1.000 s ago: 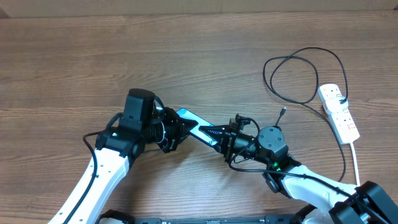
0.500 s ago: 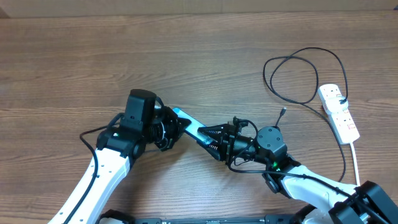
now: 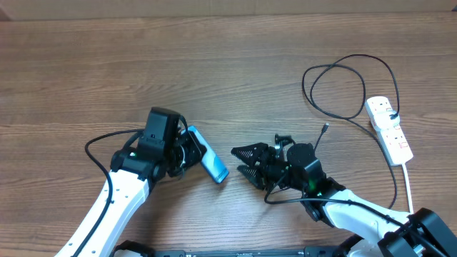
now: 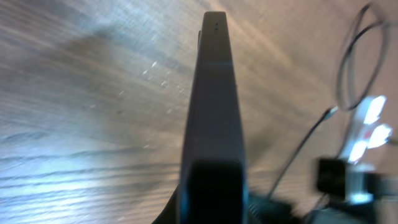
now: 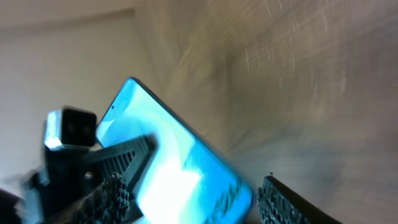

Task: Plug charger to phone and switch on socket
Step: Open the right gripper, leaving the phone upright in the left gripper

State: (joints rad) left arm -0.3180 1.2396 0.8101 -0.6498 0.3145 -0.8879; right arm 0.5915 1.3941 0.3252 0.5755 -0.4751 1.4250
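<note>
- Overhead, the phone (image 3: 208, 163) shows as a short blue strip lying slantwise above the wooden worktop (image 3: 107, 64). Its far-left end is pinched in the left jaws, which are pressed onto it, and its other end is free. Whether it touches the wood cannot be told.
- The left wrist view alone shows the phone (image 4: 211, 93) edge-on. It is a slim dark side running away from the camera, with two tiny holes near the far end.
- The right wrist view shows its lit face (image 5: 174, 162), bright blue fading to white. The lettering near the lower end is too blurred to read. A black finger (image 5: 118, 155) of the left jaws lies across it.
- The right jaws stand spread with nothing between them, just right of the phone's free end and apart from it. Their ribbed pads (image 5: 112, 199) frame the phone from below in the right wrist view.
- The charger (image 3: 343, 86) loops well right of the phone, toward the far side. Its connector (image 3: 325, 129) lies on the wood, not in the phone.
- The right arm (image 3: 314, 178) sits between the phone and the connector.
- The socket (image 3: 389, 128) lies farther right than the loop, with its white cord (image 3: 408, 182) trailing toward the near edge.
</note>
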